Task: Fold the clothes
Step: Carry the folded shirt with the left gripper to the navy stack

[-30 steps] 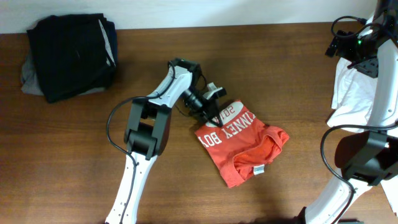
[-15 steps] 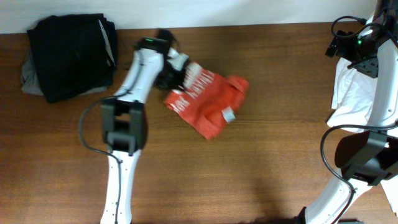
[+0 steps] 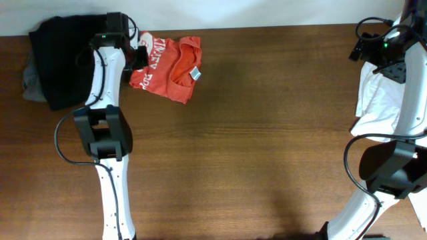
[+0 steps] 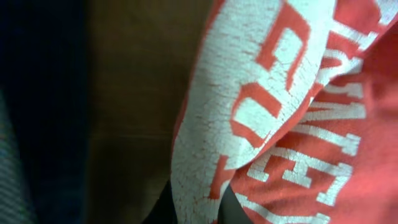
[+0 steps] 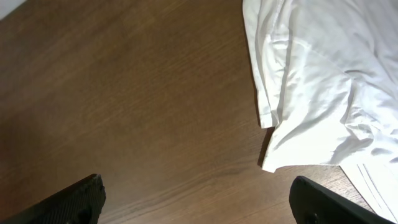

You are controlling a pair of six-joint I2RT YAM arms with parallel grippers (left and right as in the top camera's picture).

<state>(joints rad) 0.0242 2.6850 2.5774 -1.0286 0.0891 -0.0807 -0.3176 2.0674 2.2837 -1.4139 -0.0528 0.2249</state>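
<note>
Left gripper [image 3: 137, 57], clenched on the red shirt's [image 3: 167, 67] edge, holds it just beside the black stack [image 3: 70, 60], so you find the shirt stretching away from that stack toward the table's middle, with the spread right gripper [image 5: 196, 183] well apart.

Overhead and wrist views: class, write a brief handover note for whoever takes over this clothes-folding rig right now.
Left gripper: shut on the red shirt at its edge, beside the dark pile at the far left of the table.
Right gripper: open, empty, above the table next to the white garment.
Done: red shirt looks folded.
Left: release it, perhaps onto the pile; white garment is unfolded.
</note>
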